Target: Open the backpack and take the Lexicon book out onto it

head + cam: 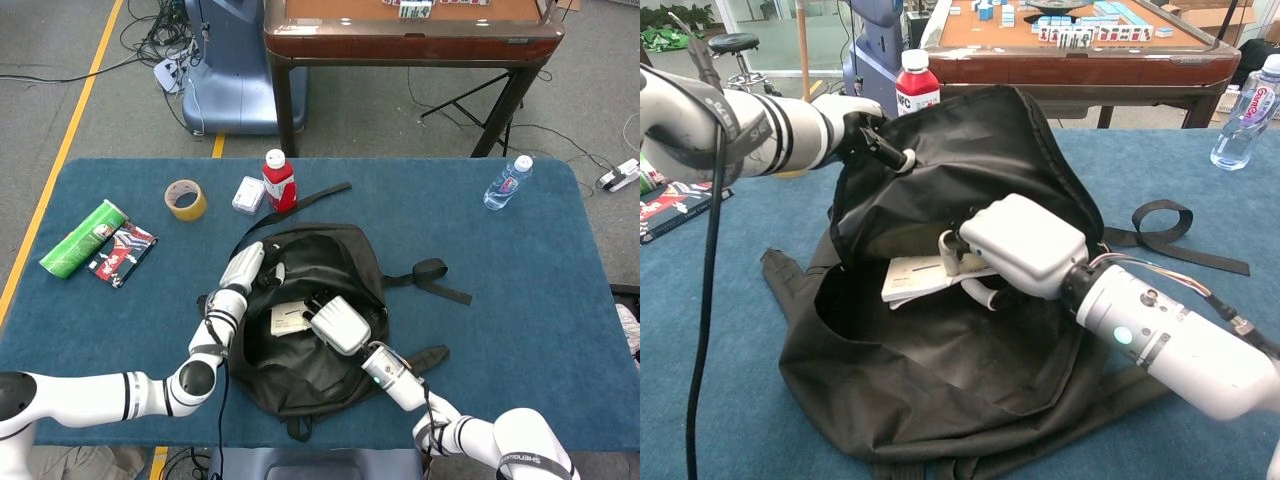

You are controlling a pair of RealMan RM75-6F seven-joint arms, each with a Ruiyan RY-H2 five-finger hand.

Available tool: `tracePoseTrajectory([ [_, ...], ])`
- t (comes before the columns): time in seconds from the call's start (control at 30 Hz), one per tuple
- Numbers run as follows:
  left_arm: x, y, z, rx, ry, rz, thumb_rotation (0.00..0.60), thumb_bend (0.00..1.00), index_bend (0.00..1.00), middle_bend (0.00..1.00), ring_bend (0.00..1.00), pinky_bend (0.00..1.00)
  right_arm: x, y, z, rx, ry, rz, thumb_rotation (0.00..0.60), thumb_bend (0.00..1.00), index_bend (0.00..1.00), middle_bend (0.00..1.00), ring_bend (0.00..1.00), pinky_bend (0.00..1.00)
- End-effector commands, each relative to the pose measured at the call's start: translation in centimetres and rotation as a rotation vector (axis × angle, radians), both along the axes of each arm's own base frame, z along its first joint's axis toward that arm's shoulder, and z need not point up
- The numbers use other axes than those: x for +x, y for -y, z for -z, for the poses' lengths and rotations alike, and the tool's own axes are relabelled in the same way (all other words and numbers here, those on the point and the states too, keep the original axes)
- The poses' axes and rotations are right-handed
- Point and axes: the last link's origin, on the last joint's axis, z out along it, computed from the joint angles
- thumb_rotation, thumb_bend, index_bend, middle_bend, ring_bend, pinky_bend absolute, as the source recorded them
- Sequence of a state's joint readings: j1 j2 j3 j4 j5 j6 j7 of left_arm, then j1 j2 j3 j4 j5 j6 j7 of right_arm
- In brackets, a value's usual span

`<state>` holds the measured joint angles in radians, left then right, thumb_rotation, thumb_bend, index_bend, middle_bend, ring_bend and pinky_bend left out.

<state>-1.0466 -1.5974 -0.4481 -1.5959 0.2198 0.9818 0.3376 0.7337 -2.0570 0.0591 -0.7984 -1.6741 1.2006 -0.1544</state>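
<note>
The black backpack (315,330) (970,180) lies open in the middle of the blue table. My left hand (243,266) (845,125) grips the upper flap at its left edge and holds it raised. Inside the opening, my right hand (338,322) (1015,243) holds the white Lexicon book (287,317) (920,277) by its right end. The book is tilted, lifted off the bag's floor, and still within the opening.
A red bottle (278,180) and a small white box (248,194) stand behind the backpack. A tape roll (186,199), a green tube (82,238) and a magazine (122,252) lie at the left. A water bottle (507,182) stands at the far right. Loose straps (432,278) trail right.
</note>
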Motion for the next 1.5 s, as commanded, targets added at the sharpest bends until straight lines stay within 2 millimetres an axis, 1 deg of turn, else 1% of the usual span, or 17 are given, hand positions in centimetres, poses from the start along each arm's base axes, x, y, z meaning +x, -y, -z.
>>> tracePoseTrajectory([
  [0.03,-0.2,-0.1,-0.2,0.003,-0.002,-0.001,0.6,0.62,0.69,0.65,0.56,0.45,0.1,0.1,-0.5,-0.02,0.022,-0.017,0.6,0.58,0.58,0.48,0.35,0.38],
  [0.1,-0.2,-0.2,-0.3,0.006,-0.002,-0.001,0.6,0.62,0.69,0.65,0.56,0.45,0.1,0.0,-1.0,-0.021,0.047,-0.025,0.6,0.6,0.63,0.52,0.39,0.4],
  [0.17,-0.3,-0.2,-0.5,0.01,-0.002,-0.002,0.6,0.62,0.69,0.65,0.56,0.45,0.1,-0.1,-1.7,-0.021,0.075,-0.043,0.6,0.61,0.66,0.54,0.41,0.41],
  [0.3,-0.3,-0.3,-0.7,0.012,-0.004,-0.001,0.6,0.62,0.69,0.65,0.56,0.45,-0.1,-0.5,-3.2,-0.03,0.115,-0.075,0.6,0.61,0.7,0.56,0.45,0.43],
  [0.47,-0.6,-0.4,-0.9,0.014,0.0,-0.012,0.6,0.62,0.69,0.64,0.56,0.45,0.0,-1.3,-5.6,-0.033,0.172,-0.124,0.6,0.61,0.72,0.58,0.49,0.45],
  [0.57,-0.8,-0.5,-1.2,0.018,-0.004,-0.014,0.6,0.62,0.69,0.64,0.56,0.45,0.1,-2.0,-7.7,-0.036,0.213,-0.148,0.6,0.61,0.74,0.6,0.5,0.46],
  [0.7,-1.1,-0.4,-1.4,0.018,-0.013,-0.01,0.6,0.62,0.69,0.64,0.55,0.44,0.1,-2.9,-11.3,-0.04,0.283,-0.158,0.6,0.61,0.76,0.62,0.53,0.48],
  [0.93,-1.8,0.2,-1.9,0.012,-0.03,0.02,0.6,0.62,0.69,0.63,0.55,0.43,-0.2,-4.2,-19.4,-0.06,0.409,-0.122,0.6,0.61,0.77,0.63,0.54,0.49],
  [1.0,-2.1,0.6,-2.0,0.007,-0.037,0.038,0.6,0.62,0.69,0.63,0.55,0.43,-0.4,-4.4,-21.9,-0.075,0.44,-0.106,0.6,0.61,0.77,0.63,0.54,0.49],
  [1.2,-3.1,2.5,-2.7,-0.027,-0.109,0.136,0.6,0.62,0.67,0.61,0.53,0.41,-1.6,-4.5,-28.1,-0.165,0.49,-0.059,0.6,0.61,0.77,0.63,0.55,0.5],
  [1.3,-3.5,3.7,-3.1,-0.068,-0.142,0.194,0.6,0.61,0.61,0.57,0.51,0.38,-2.2,-4.2,-30.0,-0.191,0.498,-0.033,0.6,0.61,0.77,0.63,0.56,0.5],
  [1.37,-3.6,4.7,-3.4,-0.11,-0.162,0.236,0.6,0.58,0.52,0.52,0.47,0.35,-2.6,-3.8,-31.0,-0.215,0.496,-0.019,0.6,0.61,0.77,0.63,0.56,0.51],
  [1.4,-3.5,5.2,-3.6,-0.129,-0.169,0.261,0.6,0.56,0.48,0.51,0.46,0.34,-2.8,-3.6,-31.5,-0.223,0.496,-0.011,0.6,0.61,0.77,0.63,0.56,0.51],
  [1.5,-3.0,6.4,-4.3,-0.152,-0.187,0.326,0.6,0.45,0.36,0.47,0.44,0.33,-3.1,-3.1,-32.2,-0.249,0.488,0.001,0.6,0.61,0.77,0.63,0.56,0.51],
])
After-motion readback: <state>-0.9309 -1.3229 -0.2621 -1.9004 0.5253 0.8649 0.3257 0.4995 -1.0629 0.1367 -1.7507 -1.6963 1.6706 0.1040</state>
